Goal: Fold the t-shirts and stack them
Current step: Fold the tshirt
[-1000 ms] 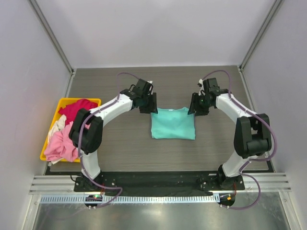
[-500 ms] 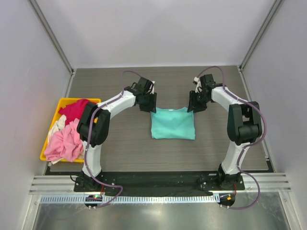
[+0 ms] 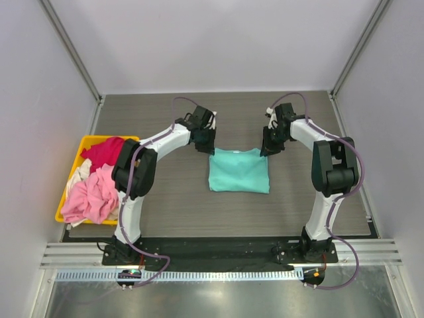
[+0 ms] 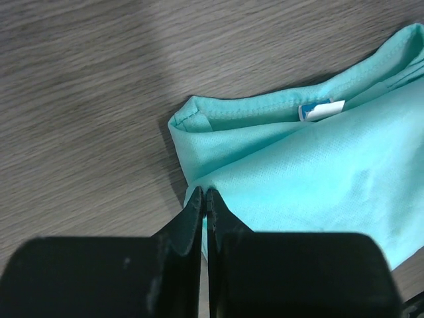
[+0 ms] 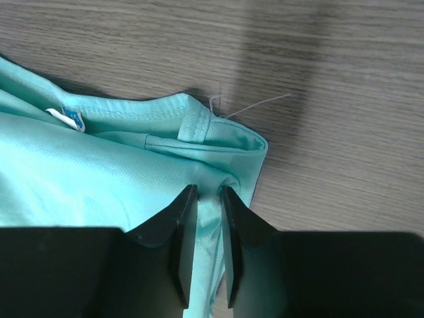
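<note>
A teal t-shirt (image 3: 238, 171) lies folded into a rectangle at the middle of the table. My left gripper (image 3: 209, 150) is at its far left corner. In the left wrist view its tips (image 4: 204, 192) are shut, with a thin edge of the teal t-shirt (image 4: 318, 159) between them. My right gripper (image 3: 265, 150) is at the far right corner. In the right wrist view it (image 5: 210, 191) pinches a bunched ridge of the teal t-shirt (image 5: 99, 172). A pink t-shirt (image 3: 89, 199), a magenta-red one (image 3: 106, 151) and a whitish one (image 3: 78, 172) lie heaped in a bin.
The yellow bin (image 3: 89, 139) stands at the table's left edge. Both arms reach inward over the far half of the dark wood-grain table (image 3: 165, 192). A white-and-blue collar label (image 4: 321, 109) shows at the shirt's far edge, and loose threads (image 5: 255, 106) trail from the right corner.
Both grippers have drawn in to the teal shirt's far corners and closed on the cloth. The shirt itself has not shifted.
</note>
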`<state>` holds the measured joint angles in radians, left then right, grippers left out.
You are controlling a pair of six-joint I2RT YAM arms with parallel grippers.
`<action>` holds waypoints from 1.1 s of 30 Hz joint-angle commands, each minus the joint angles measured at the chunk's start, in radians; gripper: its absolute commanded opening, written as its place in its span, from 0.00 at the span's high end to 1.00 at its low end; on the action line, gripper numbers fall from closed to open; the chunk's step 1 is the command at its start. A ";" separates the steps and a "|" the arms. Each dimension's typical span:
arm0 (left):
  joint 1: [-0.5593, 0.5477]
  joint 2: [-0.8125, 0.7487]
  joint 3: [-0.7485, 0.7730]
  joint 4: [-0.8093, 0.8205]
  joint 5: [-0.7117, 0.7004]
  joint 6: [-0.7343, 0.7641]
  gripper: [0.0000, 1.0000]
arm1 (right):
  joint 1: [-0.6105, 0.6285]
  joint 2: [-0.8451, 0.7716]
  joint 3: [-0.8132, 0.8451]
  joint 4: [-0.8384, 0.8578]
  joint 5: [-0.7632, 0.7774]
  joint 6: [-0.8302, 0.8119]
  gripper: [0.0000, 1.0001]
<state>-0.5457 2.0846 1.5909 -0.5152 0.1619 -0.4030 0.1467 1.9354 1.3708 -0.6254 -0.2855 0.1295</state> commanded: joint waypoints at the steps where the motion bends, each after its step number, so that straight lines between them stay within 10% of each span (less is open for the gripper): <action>1: 0.000 -0.009 0.049 0.011 0.034 0.003 1.00 | -0.002 -0.027 0.048 0.021 0.014 0.002 0.79; 4: 0.000 -0.021 0.049 0.026 0.050 -0.017 1.00 | -0.004 -0.049 0.056 0.024 0.017 0.016 0.99; 14: -0.002 -0.141 0.017 0.110 -0.056 -0.115 1.00 | -0.004 -0.235 -0.067 0.116 0.085 0.090 0.99; 25: 0.010 0.142 0.161 0.217 -0.105 -0.160 1.00 | -0.021 -0.135 -0.136 0.365 0.195 0.117 0.99; 33: 0.024 0.172 0.333 0.218 -0.030 -0.128 0.66 | -0.025 -0.116 -0.136 0.414 0.316 0.168 0.93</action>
<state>-0.5312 2.3047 1.8469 -0.3412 0.1055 -0.5407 0.1242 1.8469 1.2205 -0.2916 -0.0521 0.2653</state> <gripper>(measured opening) 0.312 0.061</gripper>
